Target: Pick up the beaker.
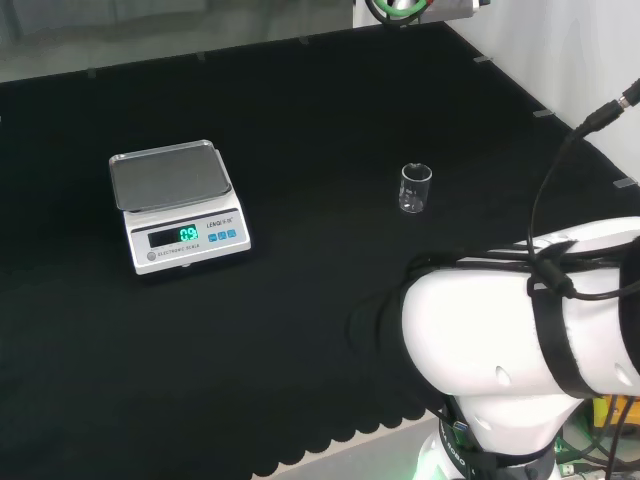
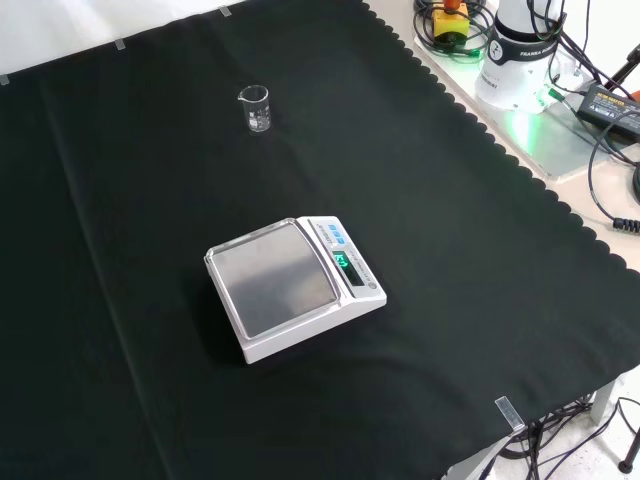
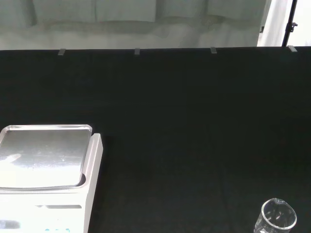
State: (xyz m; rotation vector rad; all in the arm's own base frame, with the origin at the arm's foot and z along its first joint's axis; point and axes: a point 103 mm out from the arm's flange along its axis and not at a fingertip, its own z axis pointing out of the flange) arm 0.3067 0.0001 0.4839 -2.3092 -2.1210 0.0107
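**Op:** The beaker (image 1: pixel 416 188) stands upright on the black cloth (image 1: pixel 300 130), mouth up, looking empty. In the head view it is right of the digital scale (image 1: pixel 177 206) and well apart from it. In the front view it is near the far edge, up and left of the scale (image 2: pixel 292 285).

**Obs:** State of the hand?

**Op:** I cannot tell; I see none of it, so I log nothing about what it holds. In the head view I have the arm's white link (image 1: pixel 520 350) at lower right.

**Obs:** So which way does the beaker lie?

**Op:** Judging from the wrist view, ahead of the palm and off to one side: the beaker's rim (image 3: pixel 278 214) sits at that picture's corner, the scale's steel pan (image 3: pixel 43 155) at the opposite side. Its long axis is vertical, so I judge a sideways approach around the wall suits best.
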